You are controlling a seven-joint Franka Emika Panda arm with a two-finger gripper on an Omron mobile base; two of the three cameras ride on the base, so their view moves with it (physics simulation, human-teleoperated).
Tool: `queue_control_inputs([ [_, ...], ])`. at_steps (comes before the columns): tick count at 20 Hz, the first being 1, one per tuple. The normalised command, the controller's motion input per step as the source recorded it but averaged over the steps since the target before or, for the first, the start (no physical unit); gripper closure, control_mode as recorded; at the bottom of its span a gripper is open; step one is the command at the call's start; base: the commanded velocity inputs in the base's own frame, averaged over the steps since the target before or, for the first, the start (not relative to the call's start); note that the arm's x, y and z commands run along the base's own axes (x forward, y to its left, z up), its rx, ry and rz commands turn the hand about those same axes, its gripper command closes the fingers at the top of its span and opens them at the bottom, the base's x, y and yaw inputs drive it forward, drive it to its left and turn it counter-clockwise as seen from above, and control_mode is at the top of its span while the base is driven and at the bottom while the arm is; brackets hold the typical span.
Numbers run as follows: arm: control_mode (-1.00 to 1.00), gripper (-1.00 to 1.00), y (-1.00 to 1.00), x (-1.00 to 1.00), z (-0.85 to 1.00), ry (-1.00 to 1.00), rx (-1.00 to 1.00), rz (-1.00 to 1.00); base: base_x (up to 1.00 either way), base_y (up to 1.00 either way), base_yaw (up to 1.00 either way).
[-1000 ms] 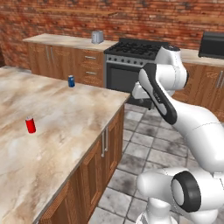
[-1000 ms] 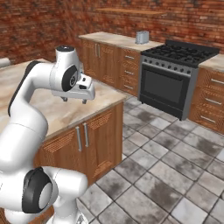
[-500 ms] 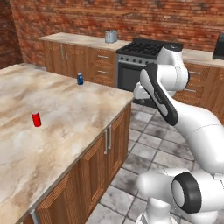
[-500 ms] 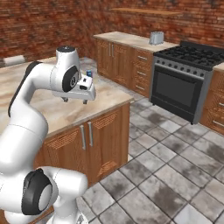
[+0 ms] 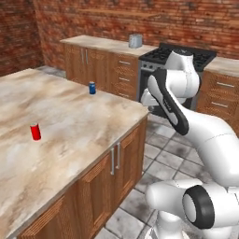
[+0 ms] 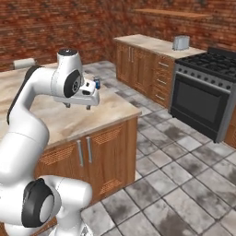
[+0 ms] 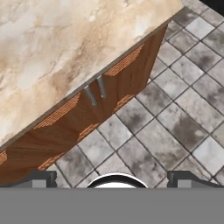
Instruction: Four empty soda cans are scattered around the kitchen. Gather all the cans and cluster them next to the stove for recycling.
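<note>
Left base view shows a red soda can [image 5: 35,131] on the marble desk [image 5: 70,126], a blue can [image 5: 92,87] farther back, the stove [image 5: 161,58] behind; the claw [image 6: 77,106] is open, empty

Island counter [image 5: 70,126]: broad marble top, mostly bare; obstacles limited to red can [image 5: 35,132] near middle and blue can [image 5: 92,87] near far edge, well apart. Tiled floor [image 6: 184,175] between island and stove [image 6: 205,87]: open passage.
</note>
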Motion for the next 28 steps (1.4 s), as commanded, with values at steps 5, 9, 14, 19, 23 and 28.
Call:
queue_control_inputs([
  [5, 1.0, -1.0, 0.0, 0.0, 0.0, 0.0, 0.0, 0.0, 0.68, -0.46, 0.14],
  [9, 1.0, -1.0, 0.0, 0.0, 0.0, 0.0, 0.0, 0.0, 0.73, -0.4, 0.15],
  [14, 1.0, -1.0, 0.0, 0.0, 0.0, 0.0, 0.0, 0.0, 0.79, -0.3, 0.17],
  [19, 1.0, -1.0, 0.0, 0.0, 0.0, 0.0, 0.0, 0.0, 0.69, -0.25, 0.21],
  [23, 1.0, -1.0, 0.0, 0.0, 0.0, 0.0, 0.0, 0.0, 0.54, 0.0, 0.31],
  [28, 1.0, -1.0, 0.0, 0.0, 0.0, 0.0, 0.0, 0.0, 0.51, 0.0, 0.35],
])
